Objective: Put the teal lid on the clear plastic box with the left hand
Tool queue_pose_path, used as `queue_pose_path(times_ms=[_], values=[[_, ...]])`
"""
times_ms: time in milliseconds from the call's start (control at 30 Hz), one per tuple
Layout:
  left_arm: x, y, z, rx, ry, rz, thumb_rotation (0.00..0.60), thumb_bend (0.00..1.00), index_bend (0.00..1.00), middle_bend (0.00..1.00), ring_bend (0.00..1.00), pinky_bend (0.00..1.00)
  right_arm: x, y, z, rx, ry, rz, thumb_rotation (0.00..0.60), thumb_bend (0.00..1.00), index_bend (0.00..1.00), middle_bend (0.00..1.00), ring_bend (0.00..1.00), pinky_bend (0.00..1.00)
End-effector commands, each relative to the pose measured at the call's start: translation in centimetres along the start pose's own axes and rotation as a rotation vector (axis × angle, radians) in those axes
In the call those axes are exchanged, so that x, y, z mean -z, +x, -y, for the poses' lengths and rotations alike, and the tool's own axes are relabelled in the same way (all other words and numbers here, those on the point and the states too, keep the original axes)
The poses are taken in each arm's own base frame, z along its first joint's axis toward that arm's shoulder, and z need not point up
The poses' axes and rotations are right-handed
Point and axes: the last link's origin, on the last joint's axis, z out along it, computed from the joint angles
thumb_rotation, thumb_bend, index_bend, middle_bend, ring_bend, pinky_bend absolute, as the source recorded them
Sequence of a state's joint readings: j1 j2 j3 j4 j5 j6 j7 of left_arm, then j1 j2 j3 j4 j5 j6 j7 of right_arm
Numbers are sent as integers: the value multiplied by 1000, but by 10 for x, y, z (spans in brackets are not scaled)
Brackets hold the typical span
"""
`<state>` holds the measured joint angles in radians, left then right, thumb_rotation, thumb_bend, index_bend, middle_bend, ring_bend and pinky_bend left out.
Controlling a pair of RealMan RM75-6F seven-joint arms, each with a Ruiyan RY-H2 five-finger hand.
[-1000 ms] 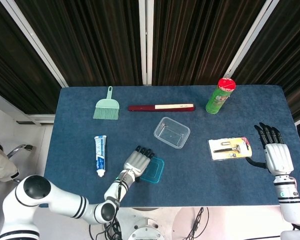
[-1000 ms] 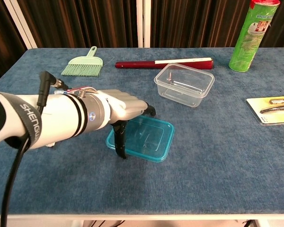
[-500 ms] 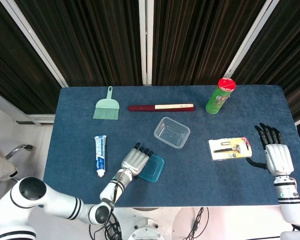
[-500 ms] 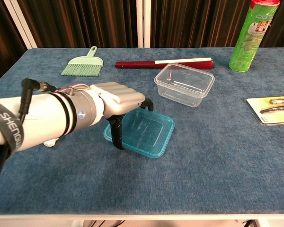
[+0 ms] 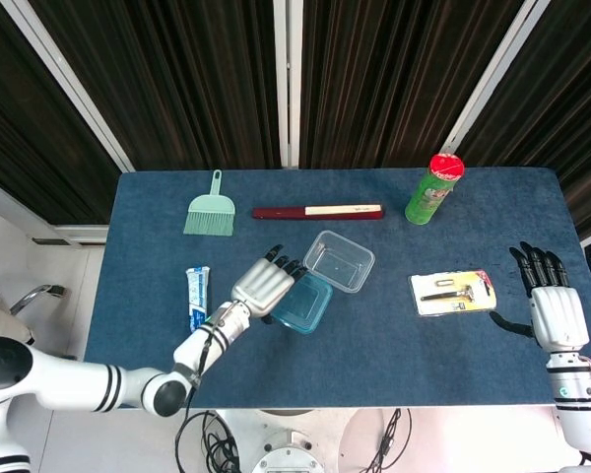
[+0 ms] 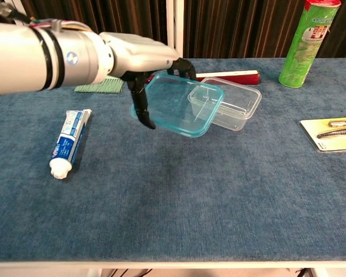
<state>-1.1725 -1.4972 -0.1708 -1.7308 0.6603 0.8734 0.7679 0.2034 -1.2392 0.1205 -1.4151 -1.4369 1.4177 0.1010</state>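
My left hand (image 5: 264,287) (image 6: 139,60) holds the teal lid (image 5: 303,303) (image 6: 181,105) in the air, thumb against its near-left edge and fingers at its far edge. The lid is see-through, tilted, and its right edge overlaps the left end of the clear plastic box (image 5: 341,260) (image 6: 232,104) as seen in the chest view. The box sits open on the blue table (image 5: 374,335) near its middle. My right hand (image 5: 553,307) is open in the air near the table's right edge, holding nothing; the chest view does not show it.
A toothpaste tube (image 5: 197,299) (image 6: 67,142) lies left of the lid. A green brush (image 5: 211,212) (image 6: 101,85), a dark red folded fan (image 5: 318,212) (image 6: 233,75) and a green can (image 5: 431,189) (image 6: 306,41) stand along the back. A razor pack (image 5: 453,293) (image 6: 332,133) lies right.
My left hand has lifted the teal lid off the table and carried it up and toward the clear box. The toothpaste tube is uncovered in the chest view. The right hand barely moved.
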Motion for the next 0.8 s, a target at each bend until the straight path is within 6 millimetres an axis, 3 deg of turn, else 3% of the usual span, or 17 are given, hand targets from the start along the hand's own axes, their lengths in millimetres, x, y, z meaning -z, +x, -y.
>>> queue_pose_path(times_ms=[33,267,433,800], values=[[-42,42,0,-52,-70,-39,600,203,358,306,193,19,6,7,4,5,-3,-12,600,33,0,0,0,0],[-97,61,-10,-101,-79,15,600,198,357,300,177,10,11,11,13,17,-17,-8,600,33,0,0,0,0],[-123,61,-12,-120,-53,61,600,199,357,299,177,9,10,11,17,19,-26,-1,600,33,0,0,0,0],[-145,45,-13,-144,-44,152,600,199,353,294,160,0,3,8,19,15,-29,14,600,33,0,0,0,0]])
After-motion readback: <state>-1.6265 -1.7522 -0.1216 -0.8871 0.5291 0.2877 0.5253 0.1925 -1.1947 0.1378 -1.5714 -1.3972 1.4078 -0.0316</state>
